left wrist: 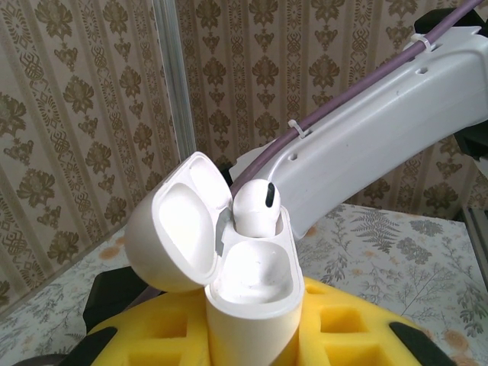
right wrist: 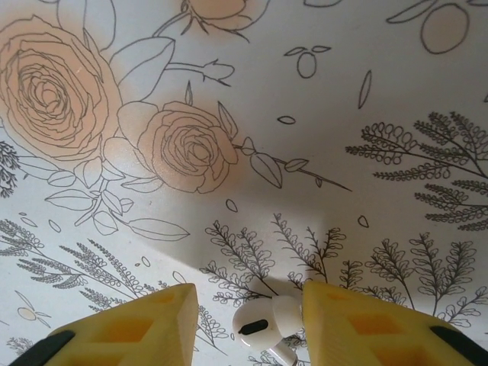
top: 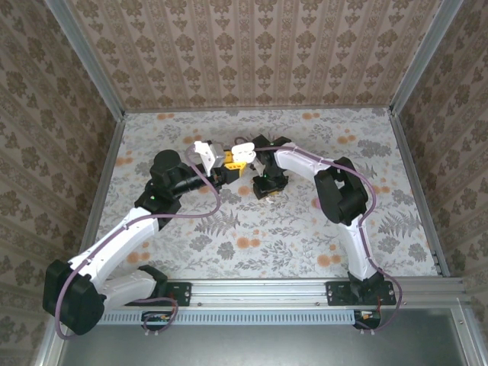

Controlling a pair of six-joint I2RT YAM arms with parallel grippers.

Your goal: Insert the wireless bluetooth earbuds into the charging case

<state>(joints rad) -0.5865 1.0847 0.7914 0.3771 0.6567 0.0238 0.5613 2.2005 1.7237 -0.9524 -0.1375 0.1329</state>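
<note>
My left gripper (left wrist: pixel 252 339) is shut on the white charging case (left wrist: pixel 252 305) and holds it upright between yellow foam fingers (left wrist: pixel 152 335). The lid (left wrist: pixel 171 229) hangs open to the left. One white earbud (left wrist: pixel 255 204) sits in the far slot, while the near slot is empty. In the top view the case (top: pixel 244 149) is at mid-table, in the left gripper (top: pixel 235 158). My right gripper (right wrist: pixel 248 301) points down at the table, open. A second white earbud (right wrist: pixel 259 324) lies between its yellow fingers (right wrist: pixel 358 328), touching the right one and apart from the left one.
The floral tablecloth (top: pixel 305 229) covers the table, with patterned walls on three sides. The right arm's white link (left wrist: pixel 366 145) and purple cable pass close behind the held case. The right gripper (top: pixel 267 187) stands just right of the left gripper.
</note>
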